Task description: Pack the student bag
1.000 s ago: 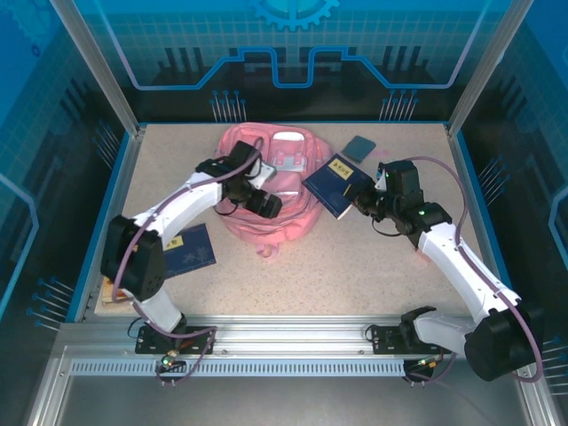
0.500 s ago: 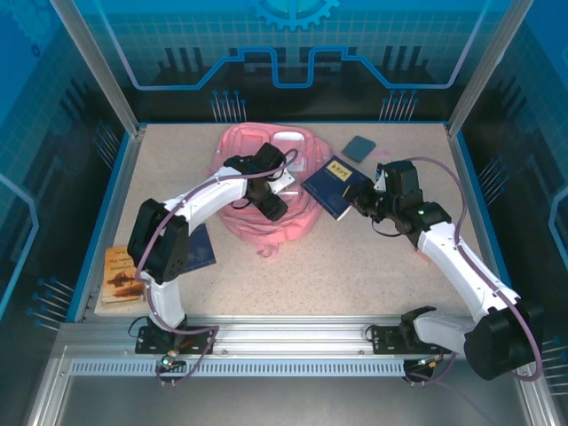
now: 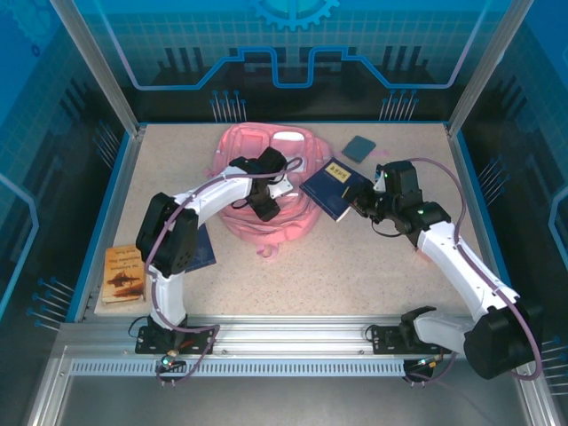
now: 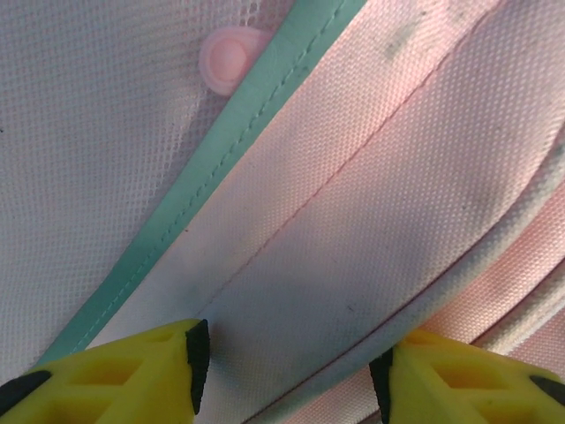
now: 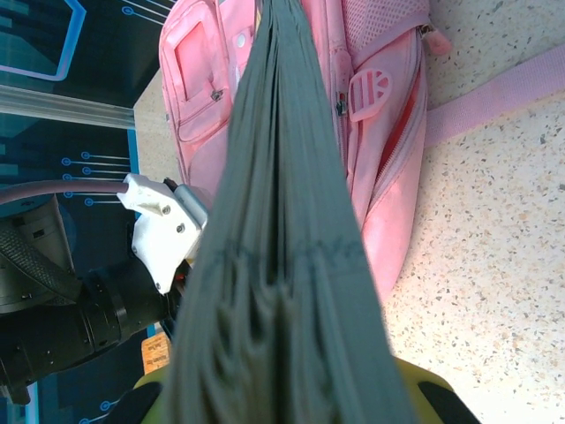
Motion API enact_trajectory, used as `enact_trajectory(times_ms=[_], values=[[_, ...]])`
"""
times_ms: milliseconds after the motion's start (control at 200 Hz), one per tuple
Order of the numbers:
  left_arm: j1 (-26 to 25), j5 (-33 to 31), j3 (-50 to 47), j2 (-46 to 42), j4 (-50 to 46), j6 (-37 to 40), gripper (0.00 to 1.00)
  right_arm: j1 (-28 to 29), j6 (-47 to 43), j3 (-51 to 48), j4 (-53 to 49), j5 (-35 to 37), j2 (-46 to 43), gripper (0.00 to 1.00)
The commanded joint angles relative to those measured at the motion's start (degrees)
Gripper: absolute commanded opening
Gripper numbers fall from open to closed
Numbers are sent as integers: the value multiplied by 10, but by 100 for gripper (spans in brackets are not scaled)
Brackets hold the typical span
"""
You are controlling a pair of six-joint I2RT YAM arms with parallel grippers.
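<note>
Brown book (image 3: 124, 273) is seen at the bench's (image 3: 355, 284) near left edge. Further in, the pink bag (image 3: 271, 226) is laid mid-bench, with the left end effector (image 4: 287, 362) held apart against its fabric. The right end effector (image 3: 357, 201) is clamped on a blue book (image 3: 333, 185) at the bag's right side.

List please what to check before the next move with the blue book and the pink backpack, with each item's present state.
1. Right gripper clamps the flat dark blue book: ok.
2. Left gripper has pinched the fabric of the large pink fabric backpack: not ok, its jaws stand apart at the fabric.
3. Backpack mouth open wide enough for the book: cannot tell.
4. Book over the mouth: not ok, it hangs at the backpack's right edge.
</note>
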Motion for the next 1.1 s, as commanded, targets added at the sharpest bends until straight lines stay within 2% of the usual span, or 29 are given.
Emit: enact_trajectory(times_ms=[0, 160, 260, 345, 495, 540, 805, 955, 1096], values=[[1, -9, 24, 18, 0, 24, 55, -5, 8, 24, 21, -12, 2, 4], [-1, -2, 25, 31, -19, 45, 67, -5, 7, 28, 17, -9, 2, 4], [-1, -13, 29, 38, -24, 57, 68, -5, 8, 25, 14, -7, 1, 4], [-2, -26, 38, 46, -26, 63, 58, -5, 10, 23, 15, -6, 2, 4], [-4, -33, 46, 35, -3, 62, 28, -5, 11, 25, 13, -5, 1, 4], [-5, -27, 48, 25, 7, 60, 22, -6, 9, 26, 11, -2, 0, 4], [-17, 1, 38, -73, 107, 14, 5, -6, -12, 28, -44, 46, -32, 4], [-27, -11, 53, -116, 167, -47, 0, -6, -26, 21, -93, 79, -59, 4], [-36, -66, 88, -123, 194, -98, 0, -6, -28, 12, -101, 68, -76, 4]])
